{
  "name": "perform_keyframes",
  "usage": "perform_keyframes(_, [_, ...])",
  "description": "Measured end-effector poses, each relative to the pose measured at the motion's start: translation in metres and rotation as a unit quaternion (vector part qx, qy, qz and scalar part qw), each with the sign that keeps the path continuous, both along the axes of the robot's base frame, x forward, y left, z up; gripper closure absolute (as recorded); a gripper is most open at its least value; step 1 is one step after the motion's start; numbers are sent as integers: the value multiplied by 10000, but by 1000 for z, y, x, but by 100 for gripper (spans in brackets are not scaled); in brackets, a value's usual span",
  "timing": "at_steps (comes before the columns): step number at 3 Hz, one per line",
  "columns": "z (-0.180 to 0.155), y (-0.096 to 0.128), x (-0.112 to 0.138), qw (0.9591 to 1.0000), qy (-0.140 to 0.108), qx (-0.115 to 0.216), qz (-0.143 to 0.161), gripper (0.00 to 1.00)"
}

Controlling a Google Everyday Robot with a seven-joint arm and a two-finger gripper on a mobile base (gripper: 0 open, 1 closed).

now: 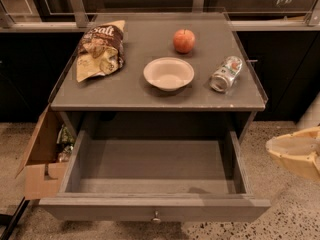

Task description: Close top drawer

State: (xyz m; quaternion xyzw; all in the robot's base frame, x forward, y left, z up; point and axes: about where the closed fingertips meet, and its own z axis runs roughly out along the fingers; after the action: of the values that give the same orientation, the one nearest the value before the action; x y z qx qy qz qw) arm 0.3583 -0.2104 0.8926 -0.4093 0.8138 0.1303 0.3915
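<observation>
The top drawer (155,166) stands pulled far out of the grey cabinet (150,91), toward the bottom of the camera view. Its bare grey floor and both side walls are in plain sight. Its flat front runs along the lower edge of the view, with a small round metal knob (156,216) at the middle.

The gripper (296,154) hangs at the right edge of the view, off the drawer's right side and apart from it. It sits level with the drawer's right wall, above the speckled floor (295,211). It shows only as a blurred cream-coloured shape cut off by the edge, and it is closed. It touches neither the drawer front nor the knob, which lies well to its left and lower in the view.

Above the open drawer, four things rest on the cabinet's top. A white bowl (168,73) stands upright near the middle. A red apple (184,40) sits behind it, a little to the right. A drink can (226,73) lies on its side to the right of the bowl, near the right edge. A crumpled bag of chips (101,49) lies flat at the back left corner.

Just beside the drawer's left wall stands an open cardboard box (42,154), with some packets inside that are too dim to name.
</observation>
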Motion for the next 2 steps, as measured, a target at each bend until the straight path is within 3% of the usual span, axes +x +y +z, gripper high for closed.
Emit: perform_keyframes(2, [-52,-3,-20,9978,124,503,-402,100])
